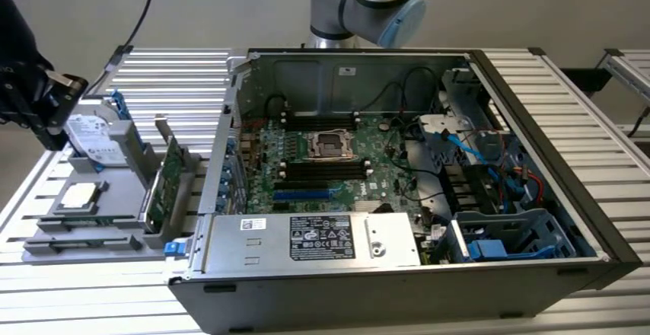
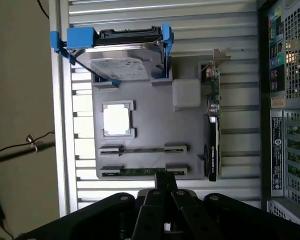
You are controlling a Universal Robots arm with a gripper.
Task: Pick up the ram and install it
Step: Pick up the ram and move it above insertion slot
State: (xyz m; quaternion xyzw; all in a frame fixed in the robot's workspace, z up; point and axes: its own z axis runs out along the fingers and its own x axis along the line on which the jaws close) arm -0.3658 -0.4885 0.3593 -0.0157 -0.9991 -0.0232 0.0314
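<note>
- Gripper [image 2: 165, 181]: fingers pressed together, holding nothing.
- Ram [image 2: 140, 171]: stands on edge in the grey tray [image 2: 150, 120], in the slot nearest the gripper, not yet lifted. In the exterior view the tray sits lower left, outside the case [image 1: 406, 297].
- Other stick [image 2: 140, 149]: parallel to the ram, one slot further off.
- Relation: the ram lies just ahead of the fingertips. Its long axis runs crosswise to their pointing and square to the card [image 2: 213, 145]. The tips sit off-centre, toward the card end.

Matt grey plastic tray [image 2: 150, 130], ribbed metal table [image 2: 140, 15], glossy silver hard drive [image 2: 122, 67].
</note>
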